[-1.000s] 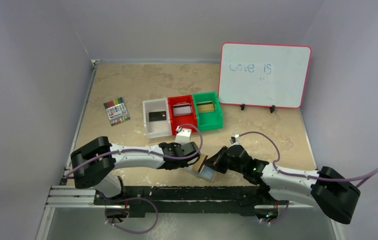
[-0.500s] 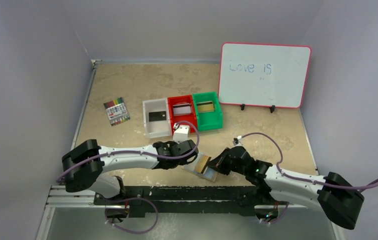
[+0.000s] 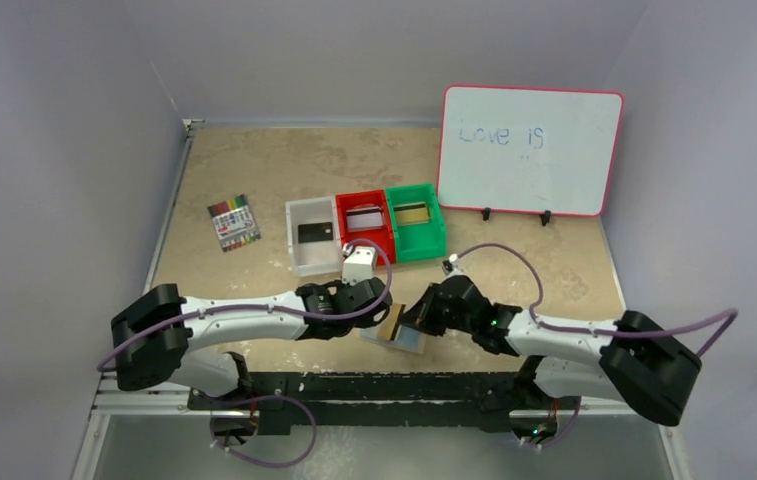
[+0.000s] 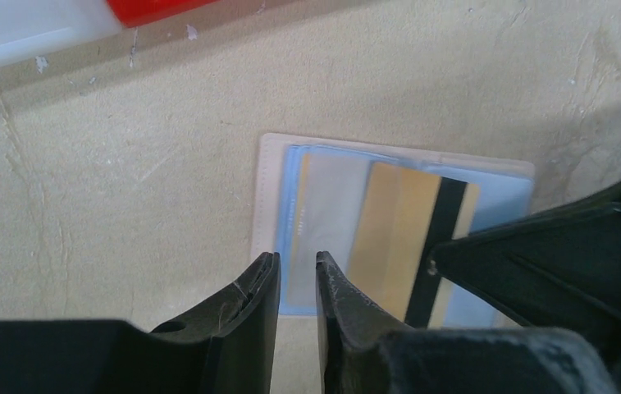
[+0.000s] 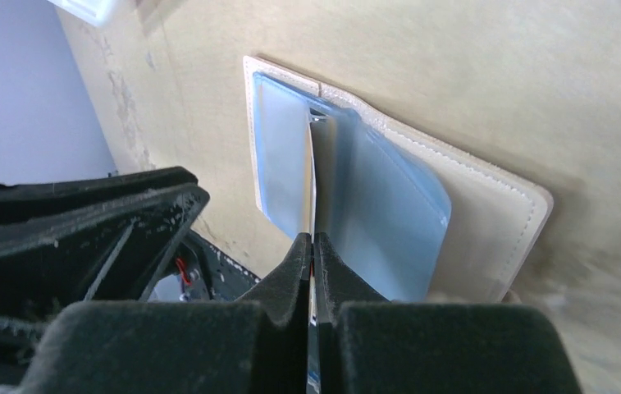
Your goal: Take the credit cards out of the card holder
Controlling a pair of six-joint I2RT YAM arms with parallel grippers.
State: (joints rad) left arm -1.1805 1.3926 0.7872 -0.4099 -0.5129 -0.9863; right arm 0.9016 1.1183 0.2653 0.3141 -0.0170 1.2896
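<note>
The card holder point(image 3: 406, 339) lies open on the table near the front edge, beige outside and pale blue inside point(image 4: 323, 189). A gold card with a dark stripe point(image 4: 397, 238) sticks partly out of its sleeve. My right gripper point(image 3: 418, 319) is shut on that card, which shows edge-on in the right wrist view point(image 5: 312, 164). My left gripper point(image 4: 297, 261) hovers at the holder's near edge with its jaws a narrow gap apart and nothing between them. It is just left of the holder in the top view point(image 3: 372, 303).
Three bins stand in a row behind. The white bin point(image 3: 297, 248) holds a black card point(image 3: 315, 232), the red bin point(image 3: 366, 241) a silver-grey card point(image 3: 363, 219), and the green bin point(image 3: 419, 240) a gold card point(image 3: 413, 213). A marker pack point(image 3: 233, 222) lies left. A whiteboard point(image 3: 529, 150) stands back right.
My right gripper has moved left and a little away from me with the gold card. The holder has shifted slightly left. My left arm has risen a little.
</note>
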